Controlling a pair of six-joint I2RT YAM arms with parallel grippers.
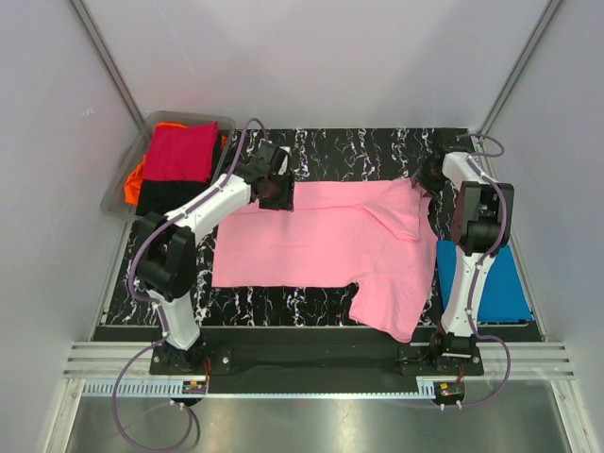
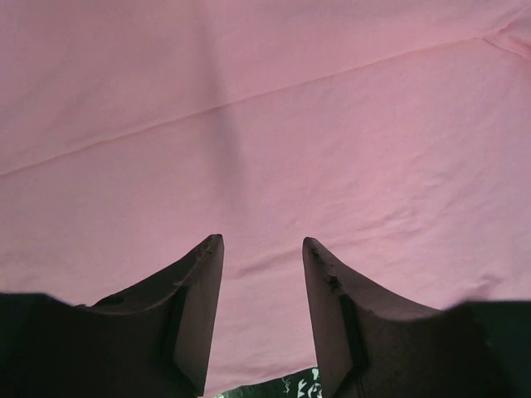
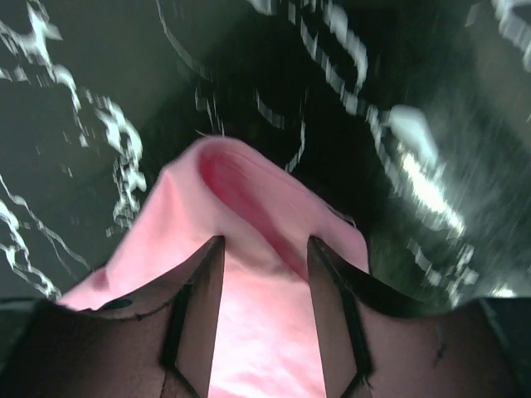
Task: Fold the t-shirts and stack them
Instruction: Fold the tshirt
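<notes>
Pink short-sleeved cloth t-shirt (image 1: 321, 241) lying spread across the middle of the black, white-veined table (image 1: 368, 146). Left gripper (image 2: 262, 240), jaws apart, sits over its far left edge. Right gripper (image 3: 265, 240) straddles a raised far-right fold; whether it grips the fold cannot be told.

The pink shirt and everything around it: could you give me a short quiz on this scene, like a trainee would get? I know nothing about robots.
1. True or false: the pink t-shirt is folded into a small neat square.
2. What colour is the top shirt in the bin?
3. Where does the blue t-shirt lie?
A. In the bin.
B. On the table, at its right side.
C. On top of the pink t-shirt.

Key
1. False: it lies spread wide across the table.
2. Crimson: the crimson t-shirt is on top.
3. B.
</notes>
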